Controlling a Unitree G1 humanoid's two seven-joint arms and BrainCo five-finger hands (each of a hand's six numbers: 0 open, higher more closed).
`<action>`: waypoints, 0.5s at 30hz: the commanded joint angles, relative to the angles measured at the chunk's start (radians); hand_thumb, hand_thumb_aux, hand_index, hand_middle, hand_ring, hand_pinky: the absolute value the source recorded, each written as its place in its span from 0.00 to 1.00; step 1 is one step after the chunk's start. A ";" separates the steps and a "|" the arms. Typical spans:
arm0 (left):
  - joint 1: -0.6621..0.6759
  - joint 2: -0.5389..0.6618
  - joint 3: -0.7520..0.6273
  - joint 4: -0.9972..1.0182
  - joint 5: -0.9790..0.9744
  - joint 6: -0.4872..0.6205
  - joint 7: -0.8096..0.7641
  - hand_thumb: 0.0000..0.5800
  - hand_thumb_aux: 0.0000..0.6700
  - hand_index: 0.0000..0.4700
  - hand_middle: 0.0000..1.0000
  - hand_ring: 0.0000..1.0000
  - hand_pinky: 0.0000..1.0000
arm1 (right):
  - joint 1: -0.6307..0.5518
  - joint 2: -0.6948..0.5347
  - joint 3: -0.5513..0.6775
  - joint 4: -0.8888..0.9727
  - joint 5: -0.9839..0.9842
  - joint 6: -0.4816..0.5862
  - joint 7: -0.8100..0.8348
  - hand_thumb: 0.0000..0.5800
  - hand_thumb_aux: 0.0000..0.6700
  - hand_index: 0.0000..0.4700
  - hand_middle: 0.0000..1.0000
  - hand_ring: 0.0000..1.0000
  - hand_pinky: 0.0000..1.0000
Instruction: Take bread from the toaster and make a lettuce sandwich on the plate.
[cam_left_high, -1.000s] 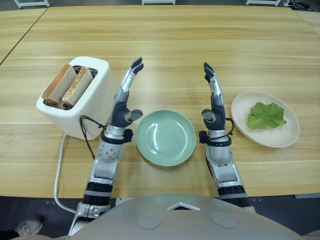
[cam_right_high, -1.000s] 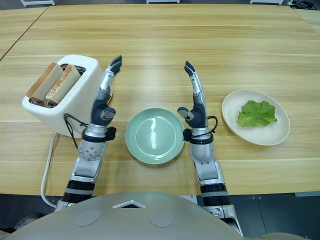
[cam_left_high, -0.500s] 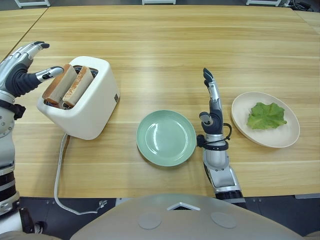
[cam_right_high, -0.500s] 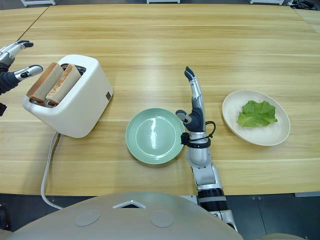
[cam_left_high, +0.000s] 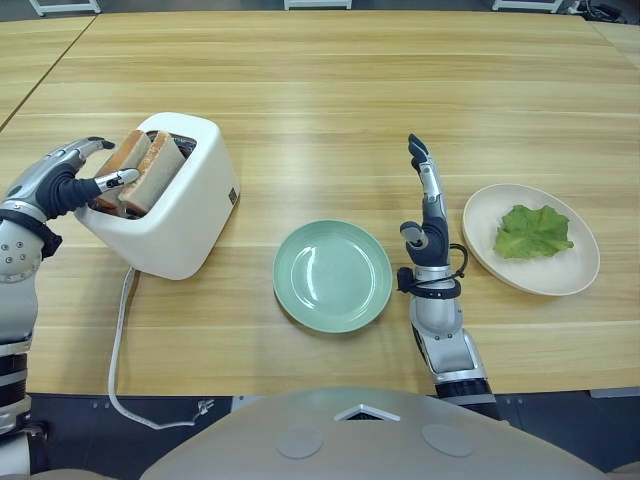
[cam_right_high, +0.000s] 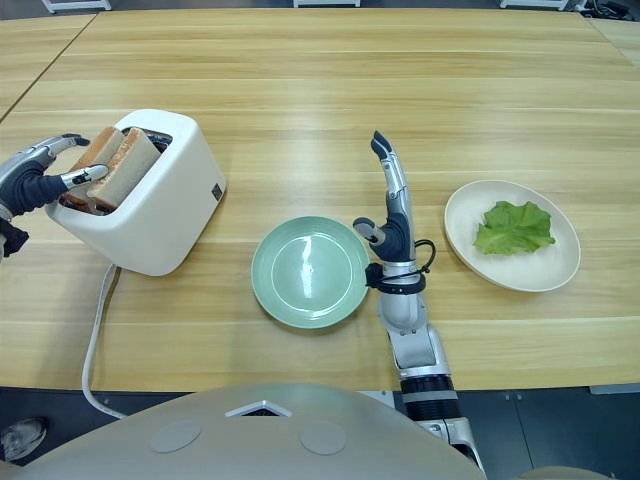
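The white toaster (cam_left_high: 178, 215) stands on the left of the desk (cam_left_high: 400, 70) with two browned pieces of bread upright in its slots, the outer slice (cam_left_high: 128, 158) and the inner slice (cam_left_high: 158, 168) side by side. Its white cord (cam_left_high: 115, 340) trails toward the desk's near edge.

The left robot hand (cam_left_high: 62, 185) is at the toaster's outer side with its fingers curled round the outer slice: one finger (cam_left_high: 88, 148) arches over the far edge, and the thumb (cam_left_high: 120, 179) lies against the near face (a pinch across the slice's width). The slice sits in its slot.

The green plate (cam_left_high: 332, 275) lies at the middle of the desk's near side, just right of the toaster. Further right, the beige plate (cam_left_high: 482, 215) holds a single lettuce leaf (cam_left_high: 532, 231).

The right robot hand (cam_left_high: 429, 205) stands between the two plates, close to the green plate's rim, its fingers stretched straight and pointing away, holding nothing. The lettuce leaf lies to its right, apart from it.
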 joint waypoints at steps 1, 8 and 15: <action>-0.008 0.001 -0.024 0.008 -0.026 0.022 -0.017 0.47 0.27 0.27 0.00 0.00 0.00 | 0.000 -0.003 -0.008 -0.007 0.010 0.010 -0.003 0.00 0.00 0.00 0.00 0.00 0.00; -0.001 0.002 -0.077 0.010 -0.021 0.034 -0.023 0.76 0.51 0.51 0.00 0.00 0.00 | -0.003 -0.007 -0.012 -0.012 0.014 0.012 0.004 0.00 0.00 0.00 0.00 0.00 0.00; 0.013 0.005 -0.061 0.042 -0.035 0.054 -0.010 0.00 0.00 0.00 0.00 0.00 0.00 | 0.000 -0.019 -0.017 -0.015 0.021 0.010 0.013 0.00 0.00 0.00 0.00 0.00 0.00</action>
